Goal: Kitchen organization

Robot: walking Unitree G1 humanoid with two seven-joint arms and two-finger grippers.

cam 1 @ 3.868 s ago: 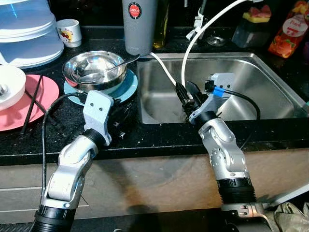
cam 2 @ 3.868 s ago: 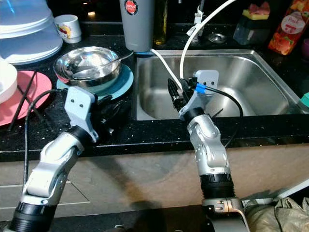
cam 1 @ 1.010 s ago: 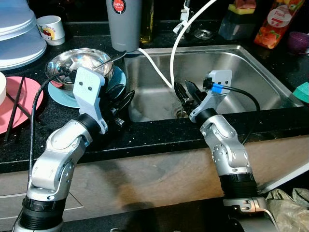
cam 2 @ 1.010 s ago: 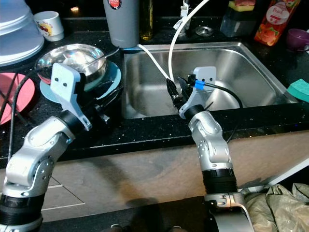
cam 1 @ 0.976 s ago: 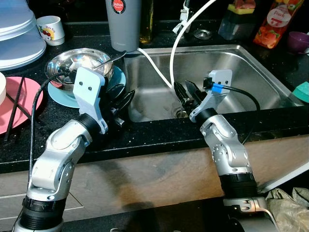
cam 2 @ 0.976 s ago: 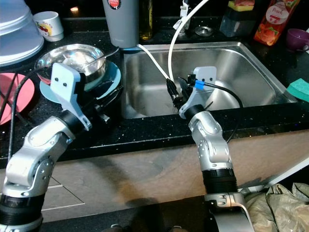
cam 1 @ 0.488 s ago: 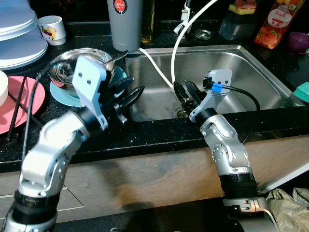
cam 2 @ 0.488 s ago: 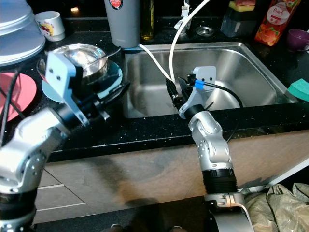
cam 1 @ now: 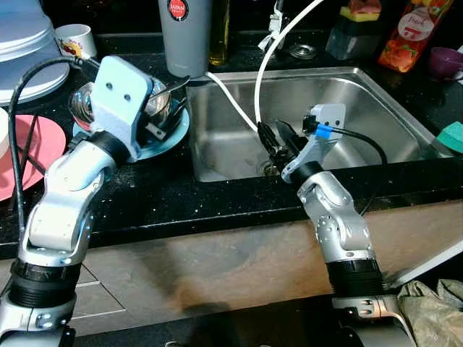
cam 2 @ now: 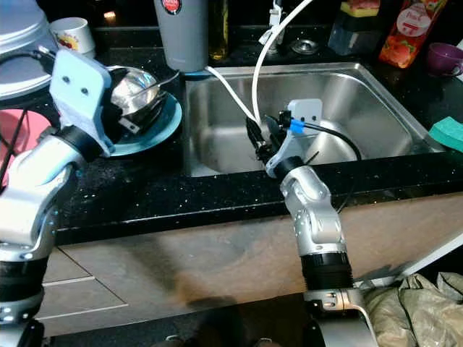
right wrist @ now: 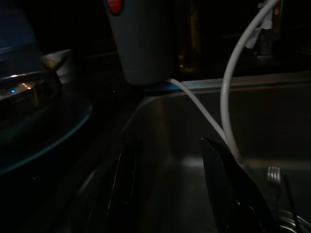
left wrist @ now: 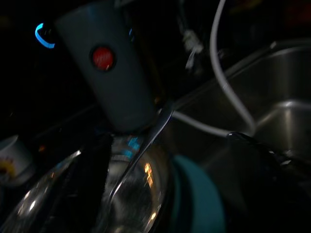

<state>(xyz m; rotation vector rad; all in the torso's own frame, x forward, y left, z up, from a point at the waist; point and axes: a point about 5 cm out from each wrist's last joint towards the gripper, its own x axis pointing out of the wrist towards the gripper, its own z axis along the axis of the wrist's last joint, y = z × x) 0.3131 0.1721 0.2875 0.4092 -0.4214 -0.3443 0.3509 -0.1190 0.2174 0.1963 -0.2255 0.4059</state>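
Two claws were up at the sink line. My left claw (cam 1: 160,119) sat right over the steel bowl (cam 2: 137,85), fingers spread apart with nothing between them, one either side of the rim in the left wrist view. That bowl rested on a teal plate (cam 2: 163,123) on the black surface (cam 1: 217,199), just left of the sink (cam 1: 376,108), with a spoon (left wrist: 141,150) lying in it, handle sticking out toward the grey tumbler (cam 1: 186,32). I judged the bowl light, stiff and slick, polished metal with a thin rolled rim, so the rim was the place to pinch, away from the spoon, which looked loose and likely to slide or clatter out if the bowl tipped. The plate beneath seemed liable to shift too.

My right claw (cam 1: 278,141) hung over the sink's near edge, fingers parted and empty, beside the white hose (cam 1: 264,79). A fork (right wrist: 273,177) lay on the sink floor beyond it.
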